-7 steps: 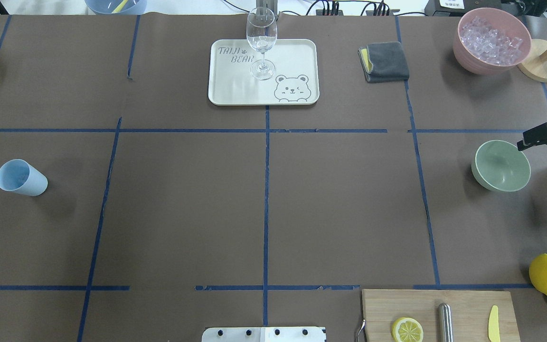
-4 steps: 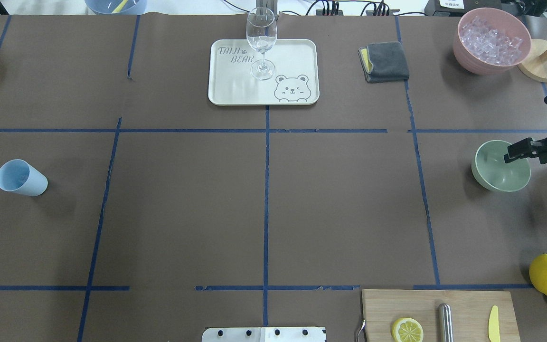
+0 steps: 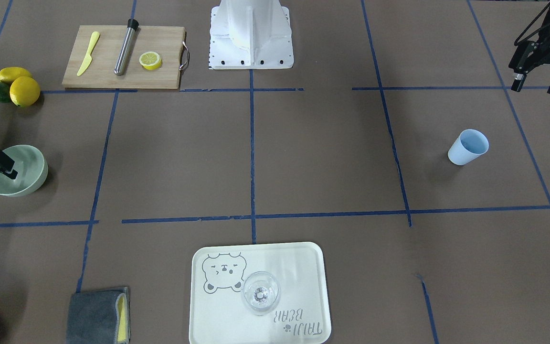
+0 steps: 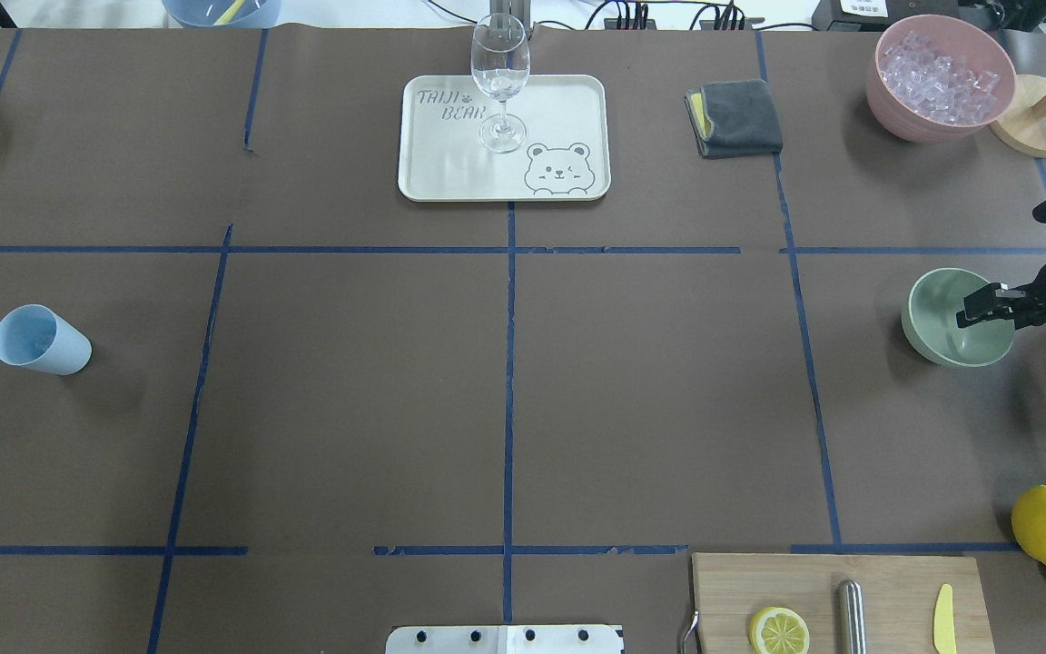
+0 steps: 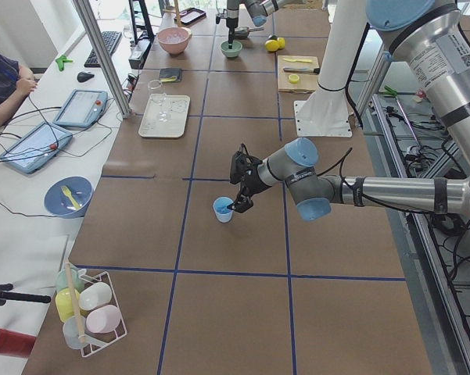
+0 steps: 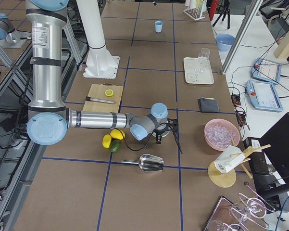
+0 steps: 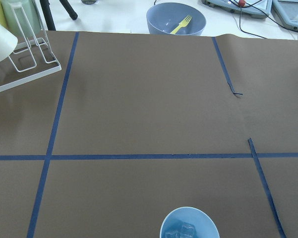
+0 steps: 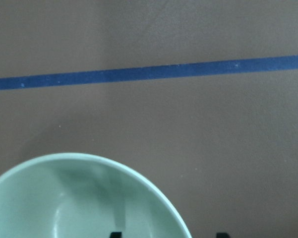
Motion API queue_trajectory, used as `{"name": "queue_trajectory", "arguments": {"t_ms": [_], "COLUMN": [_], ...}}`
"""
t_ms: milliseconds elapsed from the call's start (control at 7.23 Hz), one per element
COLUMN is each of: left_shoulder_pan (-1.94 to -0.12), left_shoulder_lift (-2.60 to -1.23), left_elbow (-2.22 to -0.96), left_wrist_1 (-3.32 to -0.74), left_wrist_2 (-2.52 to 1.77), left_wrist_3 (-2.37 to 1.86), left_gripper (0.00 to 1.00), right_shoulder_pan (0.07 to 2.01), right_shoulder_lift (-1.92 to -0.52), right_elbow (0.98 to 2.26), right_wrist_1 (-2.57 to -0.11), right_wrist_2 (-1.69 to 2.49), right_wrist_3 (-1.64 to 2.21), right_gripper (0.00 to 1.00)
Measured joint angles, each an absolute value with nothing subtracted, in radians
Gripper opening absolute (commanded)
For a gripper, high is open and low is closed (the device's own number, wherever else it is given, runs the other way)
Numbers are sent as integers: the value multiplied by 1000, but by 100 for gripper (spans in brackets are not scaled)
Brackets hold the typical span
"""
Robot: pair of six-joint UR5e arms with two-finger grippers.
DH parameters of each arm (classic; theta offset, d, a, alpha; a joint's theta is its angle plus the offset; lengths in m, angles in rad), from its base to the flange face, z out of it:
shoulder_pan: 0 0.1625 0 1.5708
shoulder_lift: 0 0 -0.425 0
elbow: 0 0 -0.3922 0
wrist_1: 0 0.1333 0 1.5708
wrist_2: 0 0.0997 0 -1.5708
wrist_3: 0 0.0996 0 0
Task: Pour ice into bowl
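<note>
Between the right gripper's (image 8: pixel 166 234) parted jaws, the wall of the mint-green bowl (image 4: pixel 921 338): one finger inside, one outside, clamping nothing. Below the left gripper (image 3: pixel 536 87), likewise parted and empty, and clear of it, the light blue cup (image 3: pixel 466 149), upright. Inside that, the ice (image 7: pixel 184 231), a few clear cubes.

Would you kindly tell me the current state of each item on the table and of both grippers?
mint-green bowl: upright, empty
right gripper: open, astride the bowl's rim
left gripper: open, empty
light blue cup: upright, holds the ice
pink bowl: upright, full of clear cubes
wine glass: upright on the tray, empty
grey cloth: folded
lemon half: cut face up on the cutting board
</note>
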State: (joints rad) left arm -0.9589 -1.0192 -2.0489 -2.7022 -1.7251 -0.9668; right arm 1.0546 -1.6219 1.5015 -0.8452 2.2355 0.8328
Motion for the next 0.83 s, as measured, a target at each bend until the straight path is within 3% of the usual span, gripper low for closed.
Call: {"name": "queue_trajectory", "arguments": {"t_ms": [415,830], "left_shoulder_pan": [-903,-615], "left_shoulder_lift": [-997,-955], "left_elbow": [-2049,-2049], "left_wrist_1": [-2715,-2719], "left_wrist_2": [-1651,-1372], "left_wrist_3": [-982,-1196], "left_gripper": [99,100], "right_shoulder_pan": [1054,1056], "right_shoulder_lift": [-1640,-1664], "right_elbow": [1529,1645], "right_wrist_1": [-818,-827], "right_wrist_2": [2286,2385], "right_wrist_3": [848,897], "right_gripper": [0,0]}}
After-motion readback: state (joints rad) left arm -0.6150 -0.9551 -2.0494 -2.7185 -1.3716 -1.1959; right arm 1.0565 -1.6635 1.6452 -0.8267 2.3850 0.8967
